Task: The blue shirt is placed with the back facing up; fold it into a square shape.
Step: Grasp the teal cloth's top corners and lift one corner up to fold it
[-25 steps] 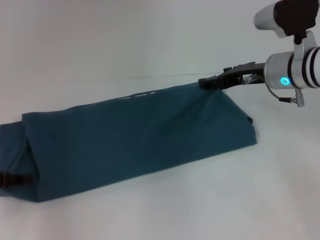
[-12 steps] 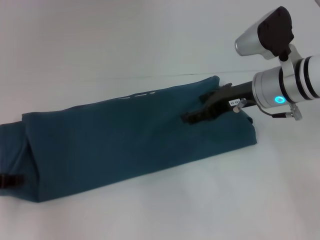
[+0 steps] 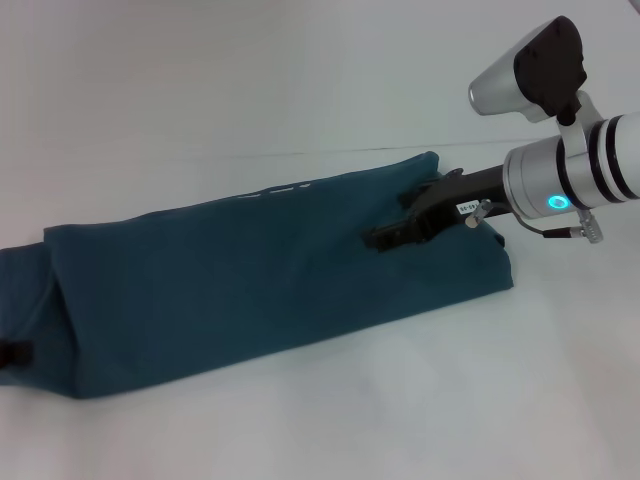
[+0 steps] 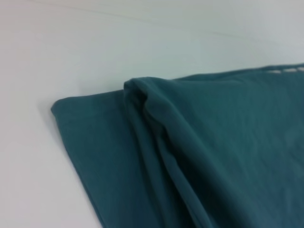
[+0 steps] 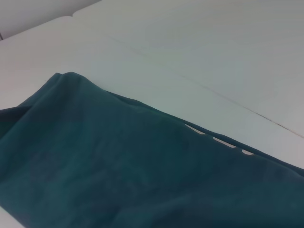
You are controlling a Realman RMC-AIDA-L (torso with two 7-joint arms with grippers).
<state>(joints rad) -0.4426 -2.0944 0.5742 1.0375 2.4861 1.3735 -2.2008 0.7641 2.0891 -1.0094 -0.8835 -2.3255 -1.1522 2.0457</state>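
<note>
You're looking at the blue shirt (image 3: pixel 270 275) lying as a long folded band across the white table (image 3: pixel 300 80), running from the lower left of the head frame up toward the right-centre. The right gripper (image 3: pixel 385 238) is reaching in from the upper right and hovering over the shirt's right end, fingers spread above the cloth. The left gripper (image 3: pixel 14 354) is just peeking in at the lower left edge, right beside the shirt's left end, and its grip is anyone's guess. The left wrist view is showing a bunched fold at that corner (image 4: pixel 137 95).
</note>
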